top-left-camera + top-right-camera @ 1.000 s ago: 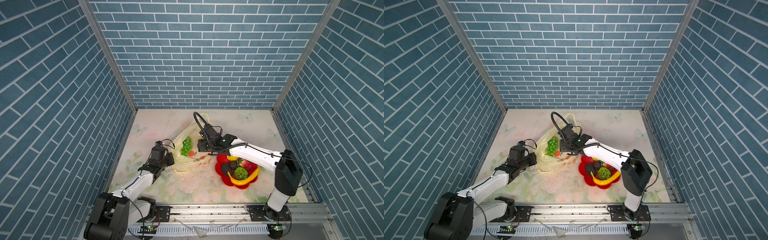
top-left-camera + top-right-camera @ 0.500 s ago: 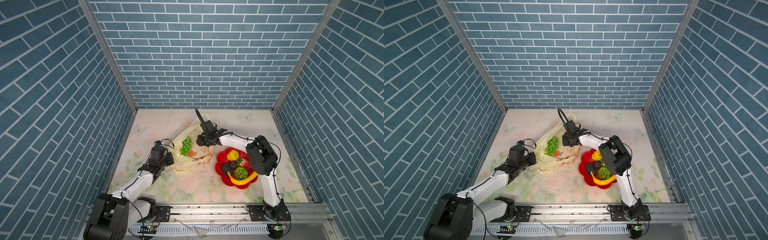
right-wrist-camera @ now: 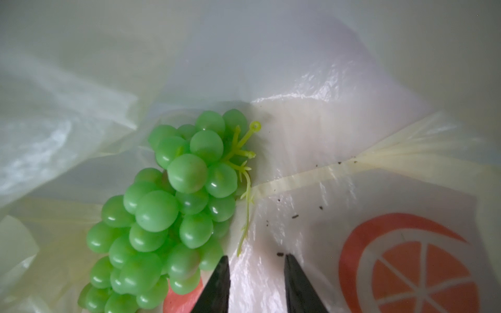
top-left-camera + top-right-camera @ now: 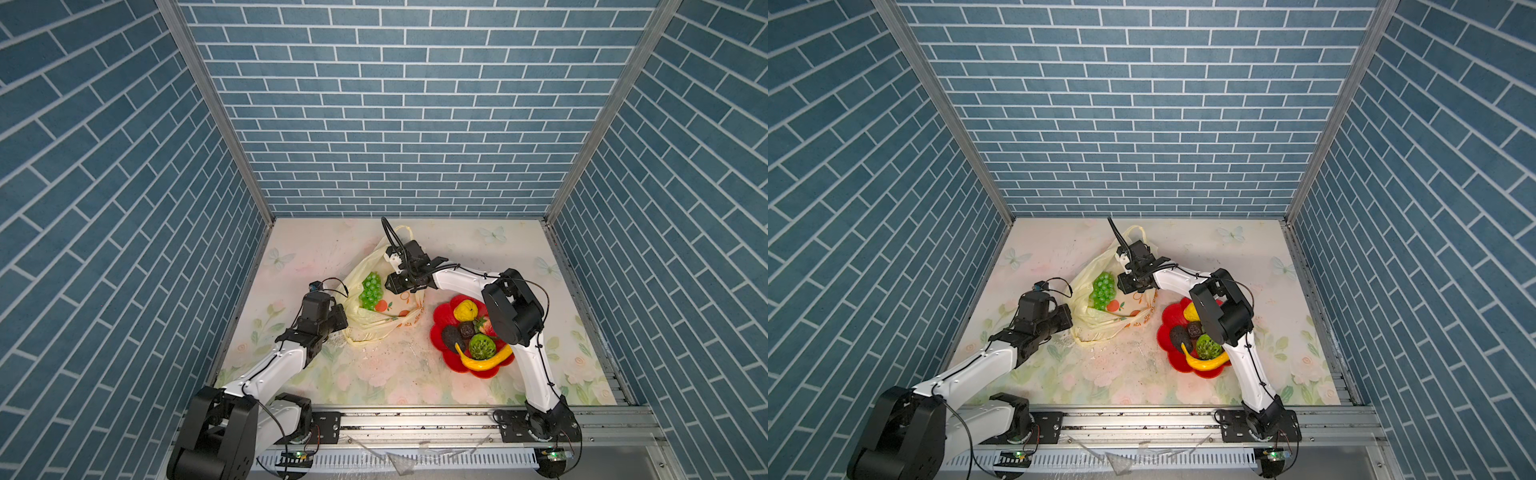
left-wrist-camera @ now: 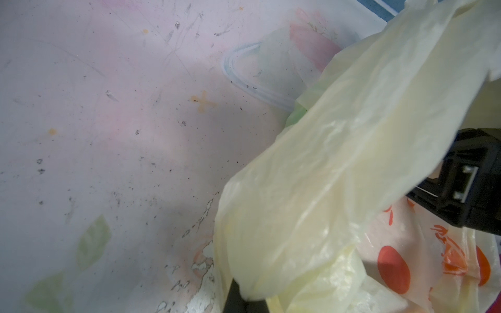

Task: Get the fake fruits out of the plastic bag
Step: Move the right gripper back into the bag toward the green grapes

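Inside thin crinkly cream-yellow plastic bag (image 4: 374,322), left of tabletop (image 4: 478,249) centre: glossy green plastic grape bunch (image 3: 162,211). Clamped on bag, left gripper (image 4: 341,322); narrowly parted, empty, beside bunch, right gripper (image 3: 256,273). May pinch film, missing grapes.

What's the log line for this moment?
left gripper: shut on plastic bag | right gripper: open, beside grape bunch in bag | red plate: other fruits

Bag (image 3: 325,94): thin crinkly plastic, semi-clear, shiny w/ glare. Grapes (image 3: 173,200): smooth glossy plastic. Plate (image 4: 437,334): glossy red, looks plastic. Table (image 5: 108,135): matt printed sheet, scuffed & speckled. Rail (image 4: 415,419): dull metal.
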